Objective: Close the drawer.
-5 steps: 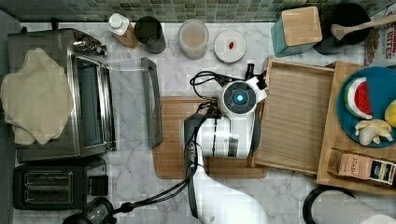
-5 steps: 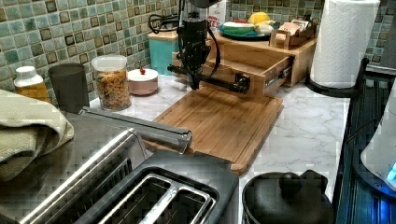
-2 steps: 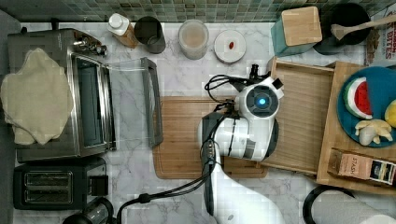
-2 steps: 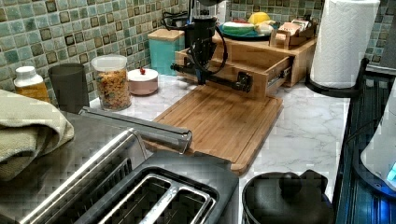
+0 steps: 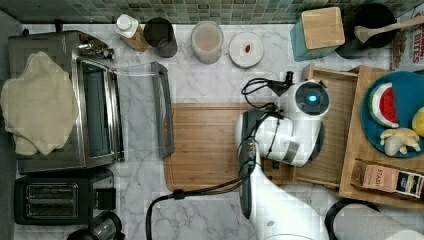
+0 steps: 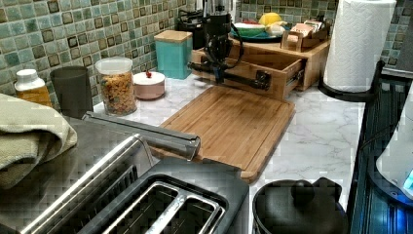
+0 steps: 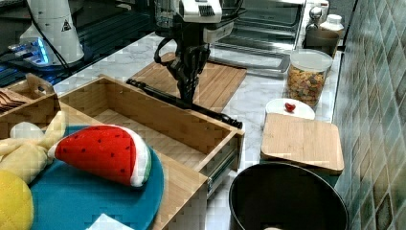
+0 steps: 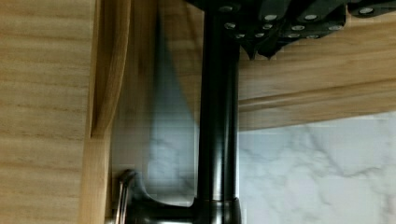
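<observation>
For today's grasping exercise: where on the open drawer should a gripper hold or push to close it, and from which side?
Use the black bar handle on the drawer front. It stands off the front panel, so come from above at mid-bar, where the gripper sits, and push toward the wooden stand.

Kitchen counter: light-wood tray-like drawer (image 7: pixel 143 120) stands partly out of wooden stand top (image 7: pixel 182 184), w/ round blue plate (image 7: pixel 95 201) on it. In the top view, flat grooved wooden cutting board (image 5: pixel 205 145) lies just left of drawer; steel toaster oven (image 5: pixel 90 100) further left. Black parallel-jaw gripper (image 7: pixel 187 93) sits at drawer's black bar handle (image 7: pixel 210 114), betw. board & drawer front.
</observation>
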{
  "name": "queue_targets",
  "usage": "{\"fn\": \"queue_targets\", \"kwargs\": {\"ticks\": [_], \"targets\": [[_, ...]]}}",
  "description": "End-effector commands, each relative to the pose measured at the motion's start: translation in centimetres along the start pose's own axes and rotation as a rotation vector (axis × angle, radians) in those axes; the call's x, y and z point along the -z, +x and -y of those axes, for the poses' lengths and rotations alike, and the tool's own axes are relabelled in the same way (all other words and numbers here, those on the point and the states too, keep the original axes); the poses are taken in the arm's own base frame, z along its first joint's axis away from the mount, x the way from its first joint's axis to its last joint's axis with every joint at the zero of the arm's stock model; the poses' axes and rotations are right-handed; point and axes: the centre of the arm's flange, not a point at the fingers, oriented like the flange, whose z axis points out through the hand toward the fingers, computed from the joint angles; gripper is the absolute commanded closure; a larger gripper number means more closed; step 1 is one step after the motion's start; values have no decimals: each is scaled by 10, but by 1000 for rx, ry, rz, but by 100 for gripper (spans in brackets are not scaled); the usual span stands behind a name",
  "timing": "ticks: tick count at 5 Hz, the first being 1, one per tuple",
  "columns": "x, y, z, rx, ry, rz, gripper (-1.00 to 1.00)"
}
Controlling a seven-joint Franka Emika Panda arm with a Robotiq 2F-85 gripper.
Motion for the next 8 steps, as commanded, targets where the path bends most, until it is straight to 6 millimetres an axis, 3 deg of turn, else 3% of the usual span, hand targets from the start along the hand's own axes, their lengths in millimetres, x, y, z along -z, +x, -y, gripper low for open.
{"fn": "queue_targets", "kwargs": {"ticks": [1,2,3,8], "targets": [[68,-41,-267,-192,-175,-163,100],[71,-64,-276,-273,-221,-162,100],[84,-79,-256,-311,-191,-82,100],[84,-79,-256,-310,-191,-82,100]]}}
